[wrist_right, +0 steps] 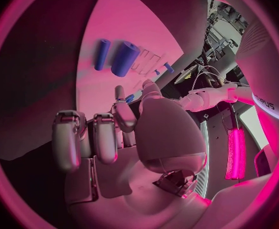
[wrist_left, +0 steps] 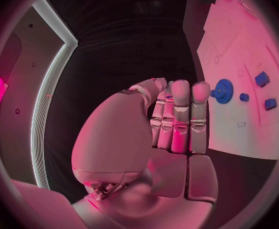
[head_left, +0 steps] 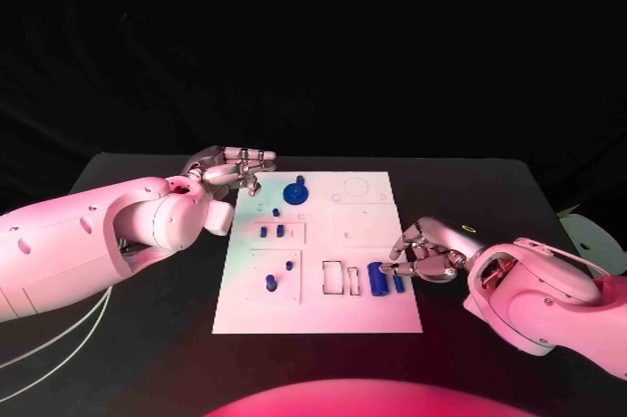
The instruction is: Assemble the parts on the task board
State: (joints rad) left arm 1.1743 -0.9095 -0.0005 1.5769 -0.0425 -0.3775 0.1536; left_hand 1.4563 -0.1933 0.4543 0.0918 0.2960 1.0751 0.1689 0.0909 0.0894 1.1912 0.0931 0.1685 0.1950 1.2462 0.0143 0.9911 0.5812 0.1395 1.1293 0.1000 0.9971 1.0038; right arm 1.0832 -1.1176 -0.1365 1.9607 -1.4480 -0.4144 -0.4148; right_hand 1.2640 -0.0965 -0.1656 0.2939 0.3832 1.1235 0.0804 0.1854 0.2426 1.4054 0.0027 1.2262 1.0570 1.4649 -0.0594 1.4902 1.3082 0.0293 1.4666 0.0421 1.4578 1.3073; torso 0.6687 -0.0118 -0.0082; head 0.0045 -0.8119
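Task board [head_left: 372, 219] between both hands: left hand [head_left: 230, 169] with fingers straight, empty; right hand [head_left: 425, 252] curled, grasp unclear.

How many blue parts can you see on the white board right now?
9: gear and small piece at the far end; three pegs mid-left; two near-left; cylinder and thin rod by the right hand, which may hide more.

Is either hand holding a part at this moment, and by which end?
Neither. The left hand is beside the blue gear, fingers straight and together; the right hand is near the blue cylinder, not holding it.
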